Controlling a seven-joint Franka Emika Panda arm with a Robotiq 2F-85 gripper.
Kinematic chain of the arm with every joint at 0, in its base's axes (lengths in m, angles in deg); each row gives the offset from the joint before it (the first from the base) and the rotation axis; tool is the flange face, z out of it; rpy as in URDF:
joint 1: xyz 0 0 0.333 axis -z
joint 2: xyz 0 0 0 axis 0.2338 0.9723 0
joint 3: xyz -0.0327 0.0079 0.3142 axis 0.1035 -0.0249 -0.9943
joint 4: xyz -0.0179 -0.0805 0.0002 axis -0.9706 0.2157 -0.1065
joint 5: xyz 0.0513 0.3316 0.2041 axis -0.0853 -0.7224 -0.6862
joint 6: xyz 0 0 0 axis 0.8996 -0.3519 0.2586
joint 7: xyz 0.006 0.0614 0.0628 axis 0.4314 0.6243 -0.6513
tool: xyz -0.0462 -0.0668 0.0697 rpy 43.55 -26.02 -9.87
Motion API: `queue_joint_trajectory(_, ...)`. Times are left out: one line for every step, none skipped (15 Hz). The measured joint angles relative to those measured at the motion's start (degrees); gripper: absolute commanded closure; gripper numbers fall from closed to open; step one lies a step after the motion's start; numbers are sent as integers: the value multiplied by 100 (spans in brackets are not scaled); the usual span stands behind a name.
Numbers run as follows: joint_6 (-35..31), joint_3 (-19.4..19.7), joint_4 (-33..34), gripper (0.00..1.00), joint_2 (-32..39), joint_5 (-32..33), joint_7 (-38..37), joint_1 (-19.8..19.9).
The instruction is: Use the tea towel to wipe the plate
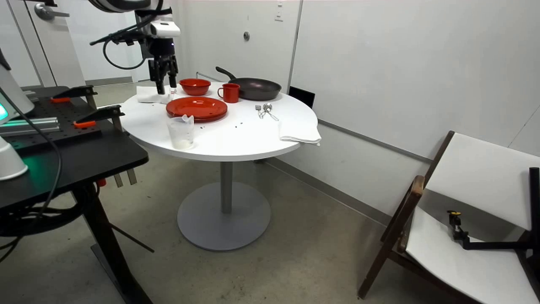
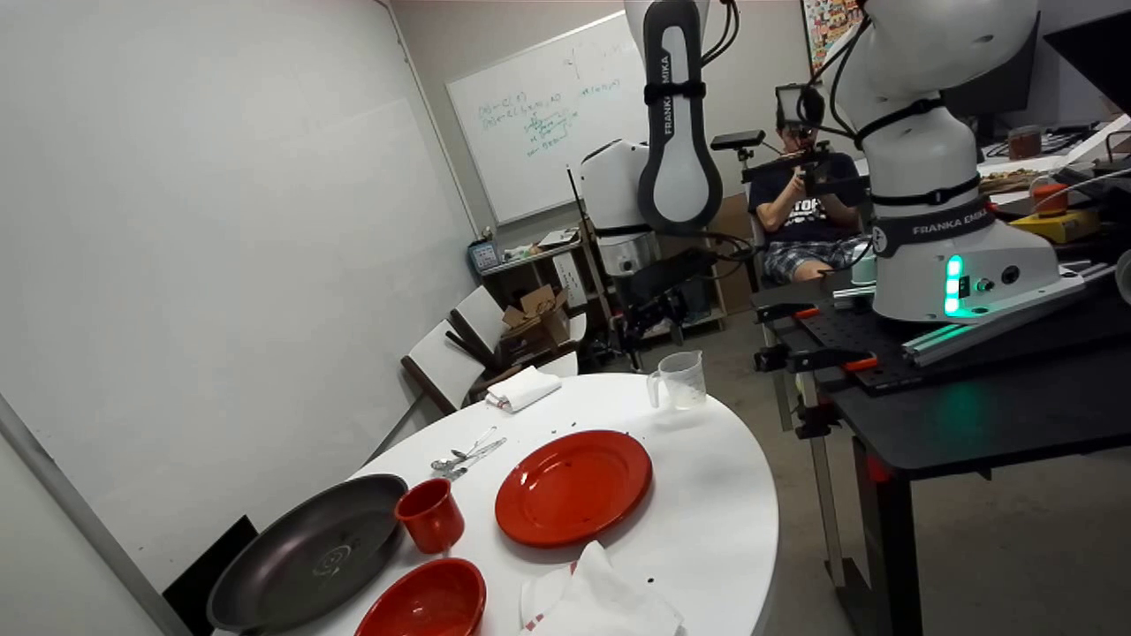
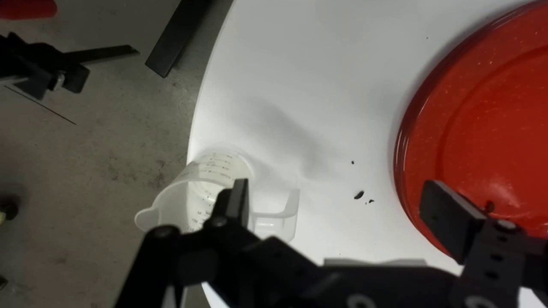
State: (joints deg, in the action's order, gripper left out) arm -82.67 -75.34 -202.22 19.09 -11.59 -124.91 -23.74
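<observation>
- Clearly, the jaws are spread wide, above the round white desk [image 1: 236, 141]; in the wrist view one side stands in front of the measuring cup [image 3: 207, 179], the other in front of the rim of the red plate [image 3: 492, 128].
- Dark specks [image 3: 358, 195] lie on the desk between the cup and the plate.
- The measuring cup, see-through with a spout and a handle, stands upright near the desk's edge.
- The red plate, wide and shallow, lies flat on the desk; the wrist view shows a small dark bit and pale specks on it.
- The tea towel [image 2: 610, 596], white and folded, with small red marks, lies on the desk just beside the plate in both exterior views; whether the two touch, I cannot tell.
- A red bowl [image 2: 424, 601] sits near the tea towel, and a red mug [image 2: 431, 521] stands upright near the bowl.
- A dark frying pan [image 1: 255, 89] lies just beside the mug, its handle slanting upward.
- Metal cutlery [image 1: 267, 107] lies loose on the desk between the mug and a second white cloth [image 1: 300, 133], which is folded and juts over the desk's edge.
- Farther out, in an exterior view, stands a chair [image 1: 485, 181] with a white seat and a wooden frame.
- In an exterior view a person [image 2: 802, 212] in a dark shirt sits in the background.
</observation>
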Motion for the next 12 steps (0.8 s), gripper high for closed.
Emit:
queue_joint_trajectory(-76,163,32,0,93,99,-95,-88)
queue_joint_trajectory(-127,327,73,0,189,154,-164,-183)
queue_joint_trajectory(-171,488,119,0,288,171,-212,-285)
queue_joint_trajectory(-198,627,171,0,375,172,-248,-385)
queue_joint_trajectory(-218,754,222,0,460,172,-274,-482)
queue_joint_trajectory(-230,869,277,0,540,170,-295,-574)
queue_joint_trajectory(-235,972,334,0,615,167,-316,-662)
queue_joint_trajectory(-237,1066,393,0,689,163,-341,-745)
queue_joint_trajectory(-238,1152,453,0,756,155,-371,-819)
queue_joint_trajectory(-238,1236,521,0,829,142,-416,-887)
queue_joint_trajectory(-238,1301,583,0,894,117,-481,-937)
queue_joint_trajectory(-238,1347,647,0,956,68,-548,-967)
